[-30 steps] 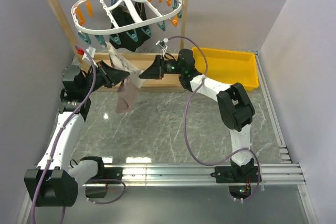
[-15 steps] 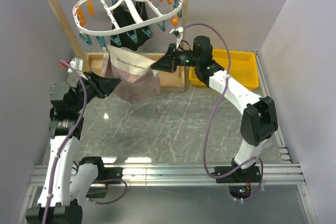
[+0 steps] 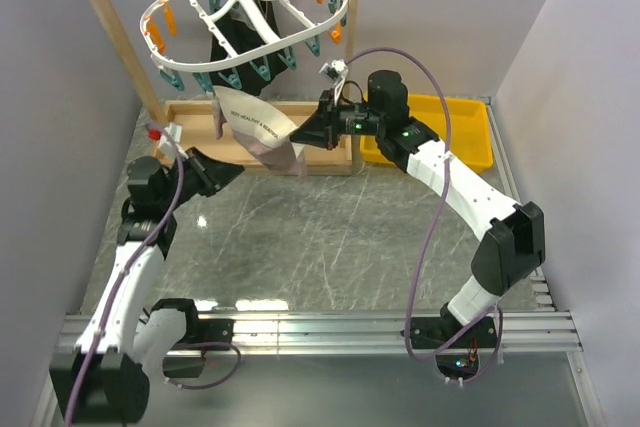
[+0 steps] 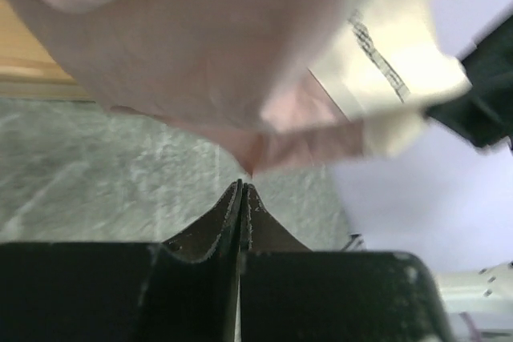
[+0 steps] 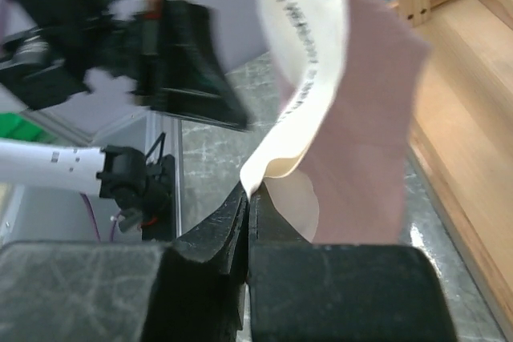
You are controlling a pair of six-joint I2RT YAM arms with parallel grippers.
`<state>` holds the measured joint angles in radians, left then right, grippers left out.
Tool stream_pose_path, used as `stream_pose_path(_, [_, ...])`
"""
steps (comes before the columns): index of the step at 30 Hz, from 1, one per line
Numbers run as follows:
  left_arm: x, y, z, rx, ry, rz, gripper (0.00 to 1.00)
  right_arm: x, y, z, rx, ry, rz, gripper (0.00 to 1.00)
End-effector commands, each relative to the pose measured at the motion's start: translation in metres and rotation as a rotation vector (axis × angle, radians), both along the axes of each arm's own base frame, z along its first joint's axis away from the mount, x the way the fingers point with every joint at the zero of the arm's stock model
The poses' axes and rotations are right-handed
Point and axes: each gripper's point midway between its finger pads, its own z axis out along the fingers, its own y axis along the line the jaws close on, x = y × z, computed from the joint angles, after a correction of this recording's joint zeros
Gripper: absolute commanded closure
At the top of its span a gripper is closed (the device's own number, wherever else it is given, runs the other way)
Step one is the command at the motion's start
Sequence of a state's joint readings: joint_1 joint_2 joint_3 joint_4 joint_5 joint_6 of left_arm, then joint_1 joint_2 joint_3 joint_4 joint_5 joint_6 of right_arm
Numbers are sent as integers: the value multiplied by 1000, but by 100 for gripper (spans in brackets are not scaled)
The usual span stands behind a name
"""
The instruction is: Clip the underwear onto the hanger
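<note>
Over the far left part of the tabletop, the pink underwear [image 3: 262, 132] is hanging spread in the air just beneath the near rim of the white clip hanger [image 3: 245, 19]. The right gripper [image 3: 303, 137] is pinching one end of the beige waistband, its fingers clamped on the fabric's edge in the wrist view. The left gripper [image 3: 232, 172] is hovering below and to the left with its fingers pressed together on nothing, just short of the cloth. The waistband's other corner is reaching up among the teal clothespins [image 3: 205, 82]; whether one is gripping it cannot be told. At best one corner appears pinned, and the right-hand end is not yet clipped.
</note>
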<state>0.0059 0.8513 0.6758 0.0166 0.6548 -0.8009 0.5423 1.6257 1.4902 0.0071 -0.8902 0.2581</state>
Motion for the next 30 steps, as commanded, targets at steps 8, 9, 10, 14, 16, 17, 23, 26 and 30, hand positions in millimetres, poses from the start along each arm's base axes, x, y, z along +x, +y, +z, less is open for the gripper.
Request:
stream_pose_path(8, [49,-47,27,-215,-77,7,94,-58,23,1,-66,-154,76,100])
stream_pose_path(9, [52,-47,26,-235,-64,15,94,-69,28,0,-70,-161,97,100])
stream_pose_path(10, [55,-47,27,-272,-52,25,94,-71,30,-4,-82,-168,93,100])
stream_pose_path(14, [62,-57,44,-318,-100,-9,91,-84,44,-34,-144,-200,107,100])
stream_pose_path(16, [59,-65,54,-321,-131,-50,89,-81,54,-53,-183,-198,95,100])
stream_pose_path(17, [58,-68,57,-320,-143,-66,88,-70,57,-56,-201,-205,55,100])
stream_pose_path(23, [45,-71,60,-270,-152,-109,74,-12,65,-85,-279,-153,-200,100])
stream_pose_path(26, [38,-68,54,-224,-139,-104,64,7,63,-86,-268,-152,-306,100])
stream_pose_path(30, [33,-56,39,-149,-115,-61,55,33,53,-87,-253,-118,-447,100])
